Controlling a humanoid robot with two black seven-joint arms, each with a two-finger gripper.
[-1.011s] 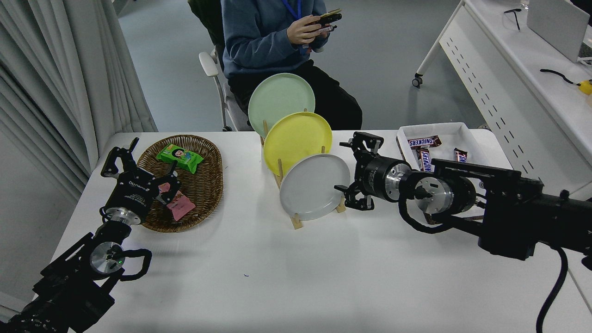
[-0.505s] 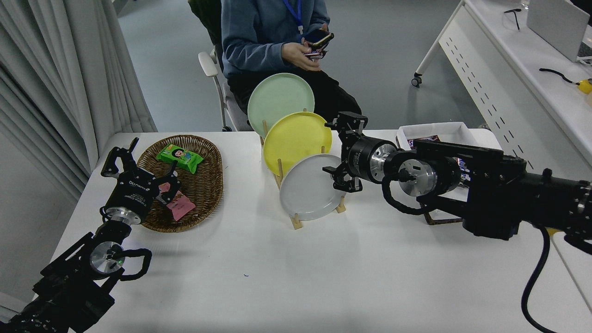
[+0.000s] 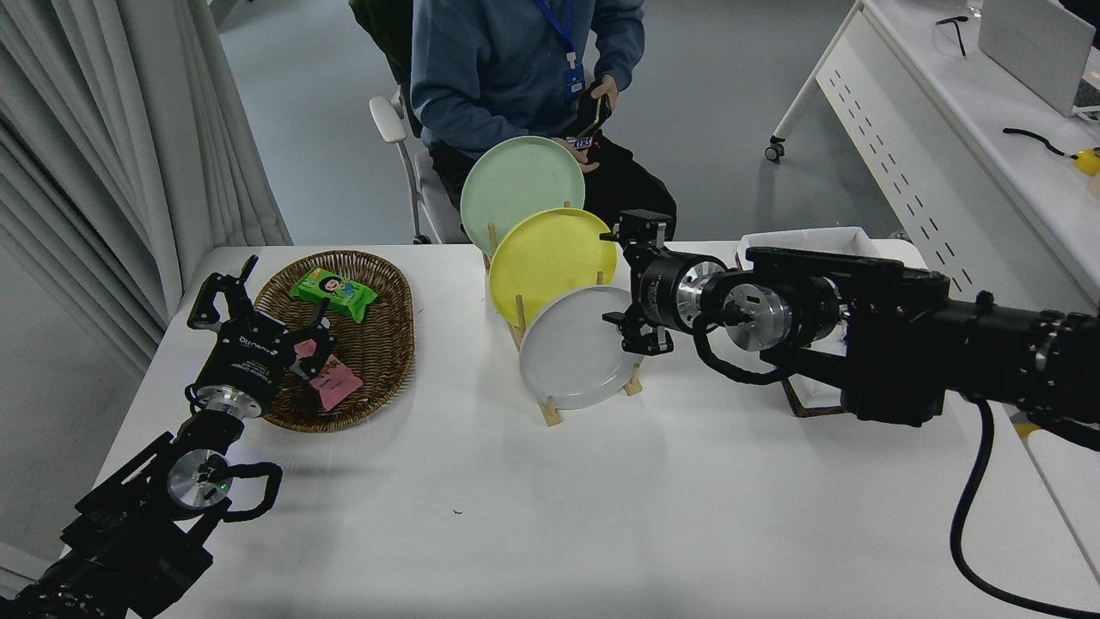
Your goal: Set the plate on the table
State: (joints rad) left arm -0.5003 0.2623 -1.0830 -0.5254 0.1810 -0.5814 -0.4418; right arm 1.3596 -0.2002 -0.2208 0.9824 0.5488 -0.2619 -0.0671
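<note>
The light-grey plate (image 3: 574,351) stands on edge in the front slot of a wooden rack (image 3: 550,411) on the white table (image 3: 550,516). Behind it stand a yellow plate (image 3: 546,260) and a pale green plate (image 3: 518,182). My right gripper (image 3: 633,284) is open at the grey plate's upper right rim, its fingers spread above and below that edge, and not closed on it. My left gripper (image 3: 258,309) is parked open at the lower left, over the wicker basket's near edge.
A wicker basket (image 3: 378,344) with a green packet (image 3: 333,292) and a pink packet (image 3: 335,385) sits at the left. A white tray (image 3: 816,236) lies behind my right arm. A person sits at the far side holding a phone (image 3: 593,116). A white desk (image 3: 971,129) stands at the right.
My right arm has moved left and away from me, bringing the open gripper from beside the plate's right edge up to its upper right rim. The person has lowered the phone.
</note>
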